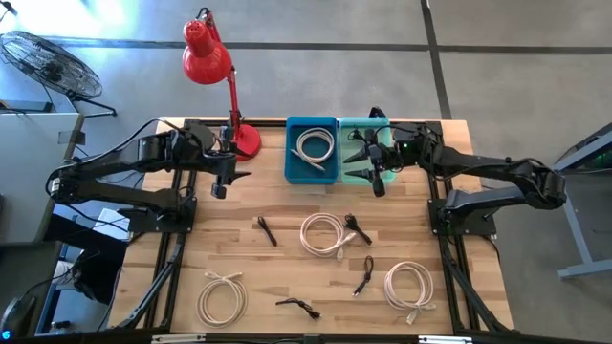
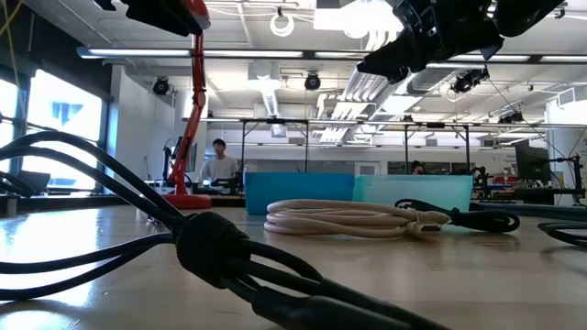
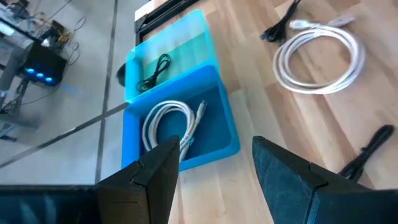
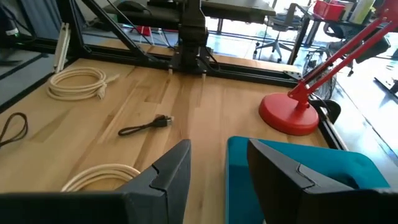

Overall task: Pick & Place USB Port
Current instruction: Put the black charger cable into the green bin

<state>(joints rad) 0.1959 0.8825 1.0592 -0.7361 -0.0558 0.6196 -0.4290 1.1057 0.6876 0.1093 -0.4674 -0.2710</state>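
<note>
A blue bin (image 1: 312, 149) holds a coiled white cable (image 1: 314, 145). Beside it, a teal bin (image 1: 356, 134) holds a black cable (image 3: 155, 70). Three white coils (image 1: 325, 233) (image 1: 222, 296) (image 1: 409, 285) and several short black cables (image 1: 266, 230) (image 1: 357, 227) (image 1: 363, 275) lie loose on the wooden table. My left gripper (image 1: 222, 178) (image 3: 214, 149) is open and empty, in the air left of the blue bin. My right gripper (image 1: 376, 174) (image 4: 219, 149) is open and empty, above the teal bin's near edge.
A red desk lamp (image 1: 215, 72) stands with its base (image 4: 291, 112) at the far edge, left of the blue bin. In the low view a black cable (image 2: 220, 252) lies close to the camera. The arm mounts (image 1: 163, 205) (image 1: 459, 210) flank the table.
</note>
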